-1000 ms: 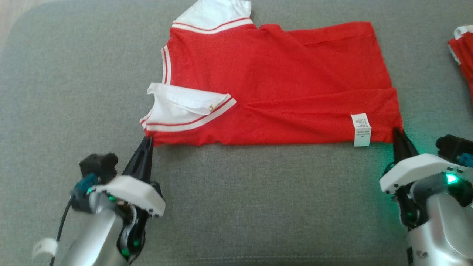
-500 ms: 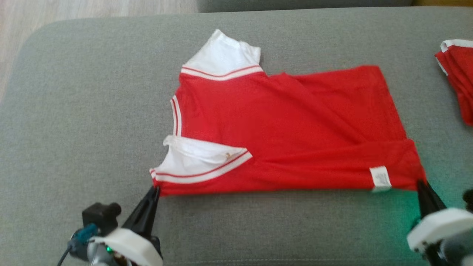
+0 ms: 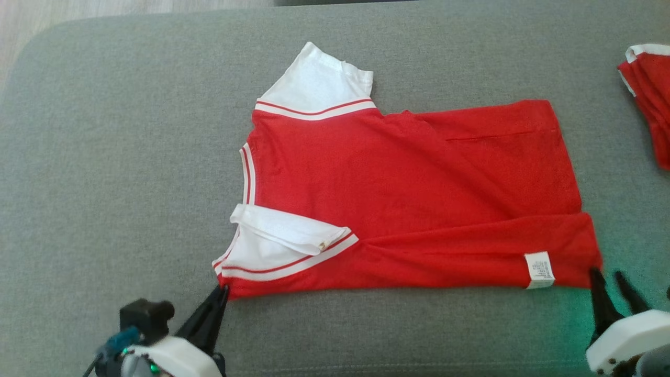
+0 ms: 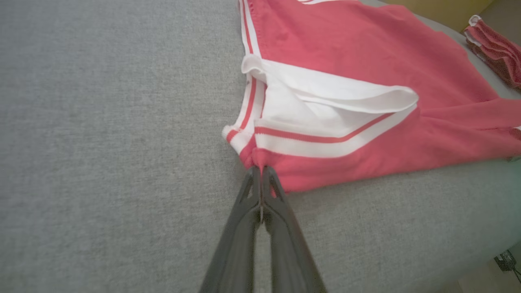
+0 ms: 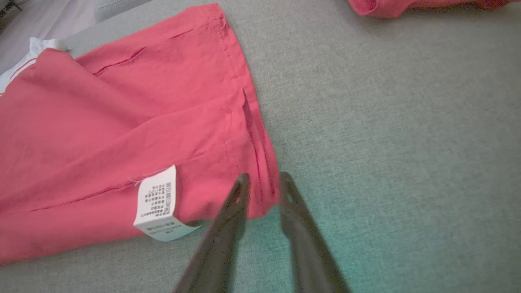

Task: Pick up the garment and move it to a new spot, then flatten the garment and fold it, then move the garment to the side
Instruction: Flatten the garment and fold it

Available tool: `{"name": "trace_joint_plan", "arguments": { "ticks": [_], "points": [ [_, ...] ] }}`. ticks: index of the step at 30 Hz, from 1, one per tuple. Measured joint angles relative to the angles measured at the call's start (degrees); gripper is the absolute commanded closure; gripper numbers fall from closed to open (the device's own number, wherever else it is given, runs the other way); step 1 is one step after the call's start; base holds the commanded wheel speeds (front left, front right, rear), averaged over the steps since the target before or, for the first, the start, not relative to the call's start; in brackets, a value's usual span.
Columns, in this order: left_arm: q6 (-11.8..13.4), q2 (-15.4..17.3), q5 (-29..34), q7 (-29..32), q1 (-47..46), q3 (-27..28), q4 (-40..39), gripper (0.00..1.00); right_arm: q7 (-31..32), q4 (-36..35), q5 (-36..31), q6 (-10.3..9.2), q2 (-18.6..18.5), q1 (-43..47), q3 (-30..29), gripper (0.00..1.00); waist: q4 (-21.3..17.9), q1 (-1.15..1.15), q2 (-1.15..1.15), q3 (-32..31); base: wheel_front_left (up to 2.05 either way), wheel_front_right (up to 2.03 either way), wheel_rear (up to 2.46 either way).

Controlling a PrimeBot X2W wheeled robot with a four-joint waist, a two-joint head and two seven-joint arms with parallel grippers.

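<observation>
Right wrist view: right gripper (image 5: pixel 262 179), 2 fingers apart, garment (image 5: pixel 122 122) hem between.

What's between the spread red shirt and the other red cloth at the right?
Only bare grey cushion separates shirt and cloth, per the head view.
</observation>
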Motion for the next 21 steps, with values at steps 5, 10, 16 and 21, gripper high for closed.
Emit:
{"name": "trace_joint_plan", "arguments": {
  "ticks": [5, 10, 16, 21],
  "points": [
    [0.0, 0.5, -1.0, 2.3, -1.8, 0.5, -2.3, 0.0, 0.0, -2.7, -0.4, 0.0, 0.1, -0.7, -1.0, 0.0, -0.5, 0.0, 0.0, 0.7, 0.0, 0.0, 0.0],
    [-0.6, 4.2, -2.9, 5.4, -8.9, 5.3, -8.8, 0.0, 0.0, -4.5, -0.9, 0.0, 0.4, -3.2, -1.2, 0.0, -1.1, 0.0, 0.0, 2.7, 0.0, 0.0, 0.0],
    [-6.7, 8.2, -1.4, 15.9, -34.8, 5.2, -6.5, 0.0, -0.1, -5.4, -1.3, 0.0, 0.5, -8.0, 1.2, 0.0, -1.7, 0.02, 0.0, 7.6, 0.0, 0.0, 0.0],
    [-10.6, 4.9, -7.2, 27.8, -52.2, -1.8, 4.9, 0.0, 0.0, -5.7, -2.0, 0.0, 0.5, -11.6, 2.5, 0.0, -3.0, 0.02, 0.0, 11.8, 0.0, 0.0, 0.0]
  ]
}}
